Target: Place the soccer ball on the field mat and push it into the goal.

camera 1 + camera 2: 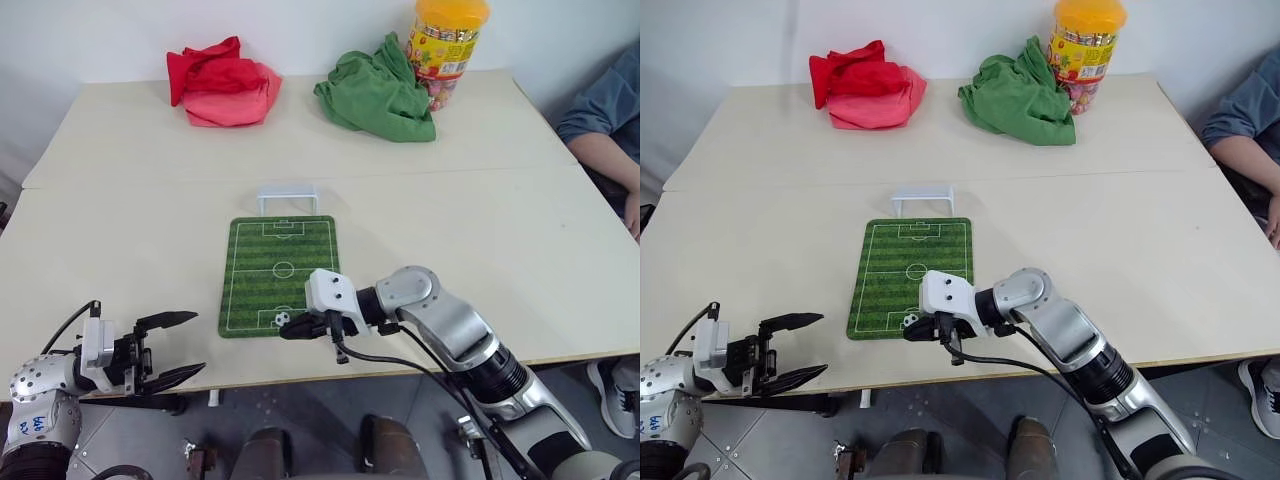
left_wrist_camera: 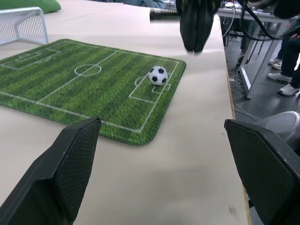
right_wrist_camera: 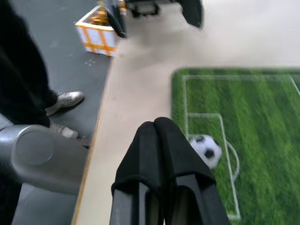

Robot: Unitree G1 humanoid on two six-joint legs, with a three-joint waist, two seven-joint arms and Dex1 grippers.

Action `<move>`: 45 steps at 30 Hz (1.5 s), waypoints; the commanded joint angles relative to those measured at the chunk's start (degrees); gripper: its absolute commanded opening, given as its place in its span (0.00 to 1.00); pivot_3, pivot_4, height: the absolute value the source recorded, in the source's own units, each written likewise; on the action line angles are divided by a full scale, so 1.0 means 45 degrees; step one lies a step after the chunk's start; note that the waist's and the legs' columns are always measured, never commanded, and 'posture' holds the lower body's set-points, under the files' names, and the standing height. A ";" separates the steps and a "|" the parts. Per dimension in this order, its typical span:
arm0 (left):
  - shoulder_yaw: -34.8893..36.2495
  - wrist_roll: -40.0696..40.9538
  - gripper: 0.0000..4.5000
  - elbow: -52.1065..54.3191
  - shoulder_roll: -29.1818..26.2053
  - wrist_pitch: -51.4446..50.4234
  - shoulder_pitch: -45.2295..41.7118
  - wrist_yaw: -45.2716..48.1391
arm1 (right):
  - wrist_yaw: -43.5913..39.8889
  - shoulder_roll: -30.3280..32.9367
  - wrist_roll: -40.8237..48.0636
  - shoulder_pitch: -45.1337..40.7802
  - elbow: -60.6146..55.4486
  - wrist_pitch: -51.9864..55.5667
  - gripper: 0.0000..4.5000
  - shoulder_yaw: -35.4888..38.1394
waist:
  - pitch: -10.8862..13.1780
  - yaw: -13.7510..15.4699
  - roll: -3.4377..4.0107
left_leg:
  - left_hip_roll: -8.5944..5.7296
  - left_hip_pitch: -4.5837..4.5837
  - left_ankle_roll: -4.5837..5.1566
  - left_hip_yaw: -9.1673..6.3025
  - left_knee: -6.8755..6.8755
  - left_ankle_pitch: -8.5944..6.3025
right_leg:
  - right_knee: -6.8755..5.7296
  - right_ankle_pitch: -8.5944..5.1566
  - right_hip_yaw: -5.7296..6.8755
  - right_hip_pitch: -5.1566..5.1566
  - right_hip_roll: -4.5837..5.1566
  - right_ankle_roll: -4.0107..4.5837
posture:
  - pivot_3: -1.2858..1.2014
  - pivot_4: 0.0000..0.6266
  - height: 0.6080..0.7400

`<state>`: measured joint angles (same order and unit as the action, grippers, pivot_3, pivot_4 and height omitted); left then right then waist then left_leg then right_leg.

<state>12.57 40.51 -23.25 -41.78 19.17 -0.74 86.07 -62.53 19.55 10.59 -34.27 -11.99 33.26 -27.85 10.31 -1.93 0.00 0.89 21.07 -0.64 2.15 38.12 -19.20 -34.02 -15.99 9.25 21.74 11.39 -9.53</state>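
Nearest, at the table's (image 1: 120, 230) front edge, my left gripper (image 1: 175, 348) gapes wide and empty; my right gripper (image 1: 292, 329) is pinched closed just beside the ball (image 1: 281, 319), which rests on the mat's (image 1: 285, 250) near end. Beyond stands the goal (image 1: 287, 196).

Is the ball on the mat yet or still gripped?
On the mat. The soccer ball rests free on the field mat; the right gripper is shut, empty.

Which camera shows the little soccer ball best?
The left wrist view: the soccer ball sits whole and unblocked on the field mat. The right wrist view hides part of it behind the right gripper; both eye views show it tiny.
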 commanded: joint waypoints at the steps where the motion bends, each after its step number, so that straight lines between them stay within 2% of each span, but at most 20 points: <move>1: -0.0059 0.0645 1.00 0.0288 -0.0461 -0.0210 0.0041 0.1429 | 0.0505 -0.0574 0.0392 0.0009 -0.0033 0.0498 0.01 0.0037 | 0.0000 0.0010 0.0000 | 0.0001 0.0001 0.0000 0.0000 0.0000 0.0000 | 0.0000 0.0000 -0.0001 0.0000 0.0000 0.0000 | 0.52 0.24 1.00; 9: -0.0814 0.0895 1.00 0.0140 -0.1053 -0.0011 -0.0059 0.1429 | 0.0119 -0.0855 0.0472 -0.0086 0.0836 0.0199 0.01 -0.0524 | 0.0000 0.0052 -0.0001 | -0.0001 0.0007 0.0000 -0.0002 -0.0001 -0.0003 | 0.0007 0.0001 -0.0003 0.0002 0.0000 0.0001 | 0.52 0.24 1.00; 16: -0.0855 0.0936 1.00 -0.0029 -0.1162 0.0148 -0.0207 0.1429 | 0.0295 -0.1406 -0.0046 -0.0367 0.2949 -0.0892 0.01 -0.0771 | 0.0000 0.0005 -0.0001 | 0.0000 0.0006 -0.0001 0.0002 -0.0002 -0.0004 | 0.0006 0.0001 -0.0005 0.0007 -0.0004 0.0001 | 0.52 0.24 1.00; 18: -0.0809 0.0925 1.00 -0.0083 -0.1150 0.0176 -0.0261 0.1429 | 0.0549 -0.1568 -0.0270 -0.0688 0.3862 -0.1411 0.01 -0.0425 | 0.0000 -0.0004 -0.0001 | 0.0001 0.0006 -0.0001 0.0007 -0.0001 -0.0004 | 0.0005 0.0001 -0.0008 0.0010 -0.0005 0.0001 | 0.52 0.24 1.00; 22: -0.0669 0.0837 1.00 -0.0280 -0.1135 0.0242 -0.0487 0.1429 | 0.1948 -0.1820 -0.0144 -0.2521 0.6198 -0.2254 0.01 0.1649 | 0.0002 -0.0022 0.0003 | 0.0004 0.0008 -0.0005 0.0012 0.0013 0.0000 | -0.0012 0.0005 -0.0019 0.0018 -0.0007 0.0008 | 0.52 0.24 1.00; 26: -0.0411 0.0774 1.00 -0.0544 -0.1033 0.0148 -0.0797 0.1429 | 0.2054 -0.1668 -0.0003 -0.3299 0.6449 -0.2816 0.01 0.2617 | 0.0001 0.0029 0.0002 | 0.0006 0.0015 -0.0008 0.0012 -0.0003 -0.0002 | -0.0007 0.0007 -0.0019 0.0035 -0.0010 0.0011 | 0.52 0.24 1.00; 30: -0.0147 0.0583 1.00 -0.0727 -0.0798 0.0073 -0.1026 0.1420 | 0.1942 -0.1519 0.0471 -0.3343 0.5503 -0.1919 0.01 0.3198 | 0.0001 -0.0032 0.0001 | 0.0005 0.0023 -0.0010 0.0021 -0.0027 -0.0006 | -0.0003 0.0007 -0.0012 0.0053 -0.0013 0.0011 | 0.52 0.24 1.00; 37: 0.0403 0.0086 1.00 -0.0864 -0.0427 -0.0390 -0.1670 0.0032 | 0.0915 -0.0440 0.1202 -0.2319 0.3156 -0.1056 0.01 0.3172 | 0.0001 -0.0039 0.0000 | 0.0005 0.0028 -0.0007 0.0036 -0.0019 -0.0007 | 0.0002 0.0007 -0.0017 0.0057 -0.0012 0.0011 | 0.52 0.24 1.00; 41: 0.1162 -0.0581 1.00 -0.1242 0.0016 -0.0261 -0.2447 -0.2115 | -0.0368 0.0998 0.1541 -0.1832 0.3017 -0.1913 0.01 0.3679 | -0.0001 0.0048 -0.0003 | 0.0006 0.0028 -0.0006 0.0041 0.0004 -0.0007 | -0.0003 0.0007 -0.0021 0.0051 -0.0011 0.0011 | 0.52 0.24 1.00; 43: 0.1540 -0.1465 1.00 -0.1524 0.0158 -0.0017 -0.2828 -0.4035 | -0.0879 0.2018 0.1200 -0.1544 0.3758 -0.2893 0.01 0.3995 | -0.0003 0.0089 -0.0009 | 0.0003 0.0026 -0.0001 0.0039 0.0011 -0.0010 | 0.0001 0.0008 -0.0021 0.0040 -0.0007 0.0010 | 0.52 0.24 1.00; 45: 0.1914 -0.1659 1.00 -0.1511 0.0359 -0.0049 -0.3028 -0.5087 | -0.1060 0.2767 0.1017 -0.1317 0.4597 -0.3653 0.01 0.4390 | -0.0004 0.0061 -0.0011 | 0.0001 0.0026 0.0001 0.0039 0.0007 -0.0011 | 0.0008 0.0008 -0.0020 0.0039 -0.0007 0.0009 | 0.52 0.24 1.00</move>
<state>18.70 34.14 -30.23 -40.59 18.23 -13.65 67.75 -66.21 30.17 15.53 -40.72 6.78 20.36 -11.12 10.29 -1.66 -0.05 0.89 21.18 -0.63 2.34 38.13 -19.26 -33.97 -15.95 9.16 21.92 11.35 -9.48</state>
